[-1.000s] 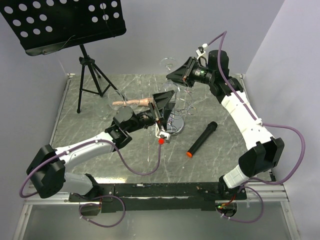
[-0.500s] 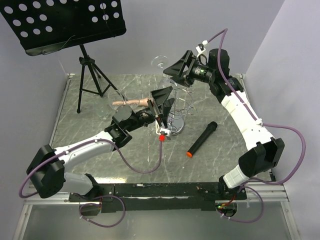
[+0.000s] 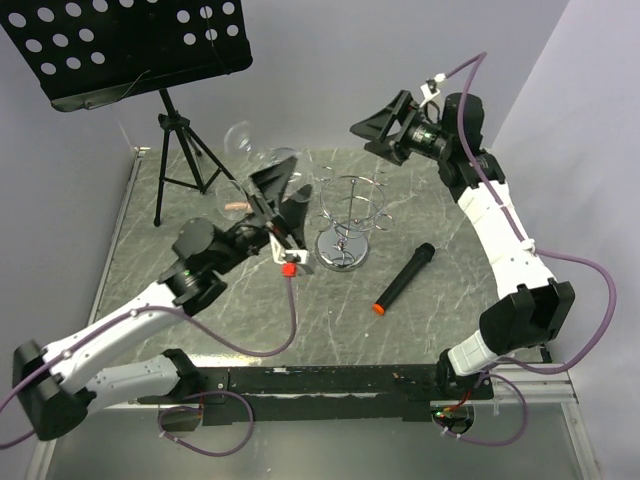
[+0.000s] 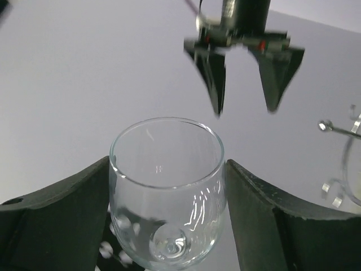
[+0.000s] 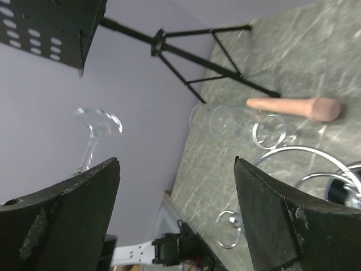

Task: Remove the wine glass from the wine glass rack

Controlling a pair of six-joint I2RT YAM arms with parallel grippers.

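Note:
The clear wine glass (image 4: 166, 197) sits with its bowl between the two black fingers of my left gripper (image 4: 167, 164), which touch it on both sides. From above, the left gripper (image 3: 283, 190) holds the wine glass (image 3: 240, 136) up in the air left of the chrome wine glass rack (image 3: 345, 215), apart from its wire arms. My right gripper (image 3: 372, 128) hangs open and holds nothing, high behind the rack. In the right wrist view the glass's foot and stem (image 5: 97, 127) show left of the right gripper (image 5: 176, 164), and the rack's curved arms (image 5: 299, 152) lie to the right.
A second glass (image 5: 223, 121) lies on the marble table beside a wooden pestle-shaped piece (image 5: 293, 107). A black microphone (image 3: 405, 278) lies right of the rack's base. The black music stand (image 3: 130, 45) on its tripod (image 3: 175, 160) stands at the back left.
My right gripper has let go of the glass's stem, opened wide and drawn back to the upper right. The left arm has carried the glass leftward, off the rack.

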